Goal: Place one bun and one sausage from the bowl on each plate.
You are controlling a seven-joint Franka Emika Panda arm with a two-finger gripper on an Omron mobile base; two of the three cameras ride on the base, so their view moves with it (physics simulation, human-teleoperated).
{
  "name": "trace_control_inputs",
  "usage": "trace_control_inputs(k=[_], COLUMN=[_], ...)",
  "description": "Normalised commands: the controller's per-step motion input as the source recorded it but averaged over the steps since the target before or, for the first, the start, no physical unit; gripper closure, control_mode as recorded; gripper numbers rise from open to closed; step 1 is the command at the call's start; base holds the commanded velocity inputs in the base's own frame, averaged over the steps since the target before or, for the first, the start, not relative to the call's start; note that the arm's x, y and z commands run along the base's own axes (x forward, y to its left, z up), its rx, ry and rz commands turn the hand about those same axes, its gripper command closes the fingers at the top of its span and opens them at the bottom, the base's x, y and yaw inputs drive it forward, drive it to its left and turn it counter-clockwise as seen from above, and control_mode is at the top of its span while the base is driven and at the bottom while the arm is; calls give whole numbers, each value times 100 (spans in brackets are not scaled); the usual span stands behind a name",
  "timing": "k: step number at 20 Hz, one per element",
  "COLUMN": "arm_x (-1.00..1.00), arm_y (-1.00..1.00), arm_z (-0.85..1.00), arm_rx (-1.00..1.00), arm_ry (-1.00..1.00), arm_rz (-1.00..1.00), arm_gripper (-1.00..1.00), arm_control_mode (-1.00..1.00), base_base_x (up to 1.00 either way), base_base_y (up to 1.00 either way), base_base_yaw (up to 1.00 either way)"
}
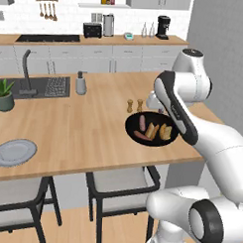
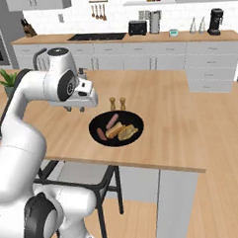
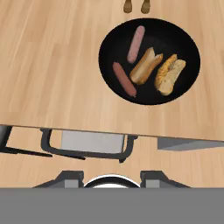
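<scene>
The black bowl sits near the counter's front edge, holding two sausages and two buns; the gripper hangs beside it.

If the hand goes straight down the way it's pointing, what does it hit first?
Probably the counter's near edge or the chair under it, not the bowl, which sits farther ahead; depth is unclear.

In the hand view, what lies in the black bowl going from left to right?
In the bowl, left to right: the darker red sausage, the pinker sausage, the first bun, then the second bun nearest the right rim.
</scene>
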Motion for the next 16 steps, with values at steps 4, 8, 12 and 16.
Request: trace_control_inputs(k=[4, 8, 12, 16], arm_x=[10, 38, 29, 7], arm_y=[-1, -58, -61, -14], arm_z=[-38, -56, -59, -71], arm_rx=[0, 2, 0, 0], arm_ry=[3, 12, 17, -3], arm_rz=[-2, -1, -2, -3], arm_gripper=[-100, -100, -100, -100], arm_control_mode=[-100, -100, -100, -100], base_base_x=[0, 0, 0, 0], base_base_y=[0, 0, 0, 0], base_base_yaw=[0, 0, 0, 0])
